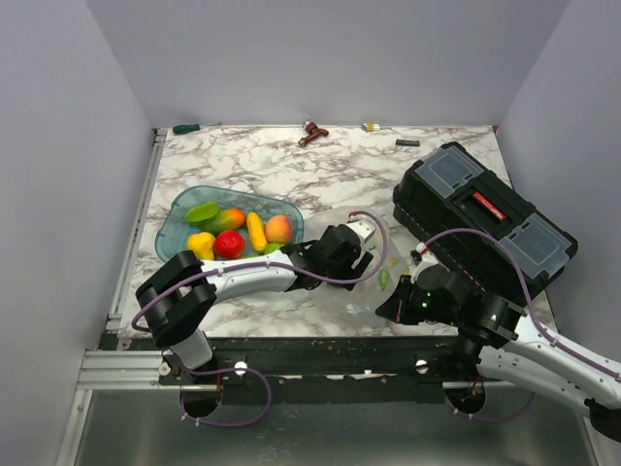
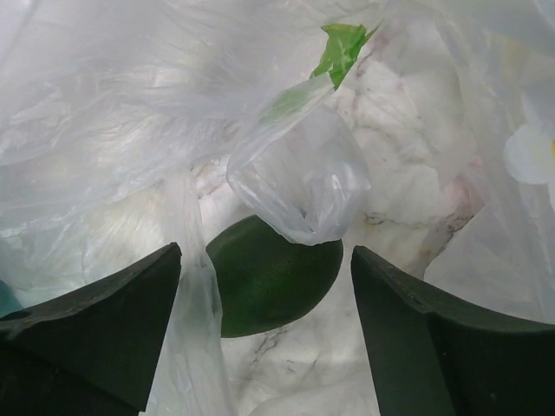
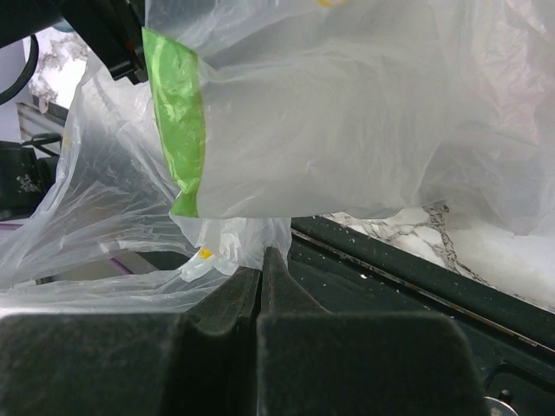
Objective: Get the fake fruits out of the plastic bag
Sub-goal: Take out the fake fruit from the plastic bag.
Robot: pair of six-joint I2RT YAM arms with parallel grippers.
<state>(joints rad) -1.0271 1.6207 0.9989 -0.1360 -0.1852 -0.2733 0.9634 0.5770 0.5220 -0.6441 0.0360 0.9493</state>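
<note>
Mostly done: several fruits [image 1: 230, 243] out in the tray [image 1: 175, 209], one green fruit [image 2: 269, 290] left inside the bag [image 1: 354, 291] on the table [image 1: 252, 160]. Left hand [image 2: 264, 260] spread open astride that fruit; right hand [image 3: 262, 264] pinched shut on the bag's edge. Shows the green fruit only from the left wrist, the tray only from above.

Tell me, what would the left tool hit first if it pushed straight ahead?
Probably the dark green fake fruit, framed by the open left tool; a fold of the plastic bag over it may touch first.
</note>
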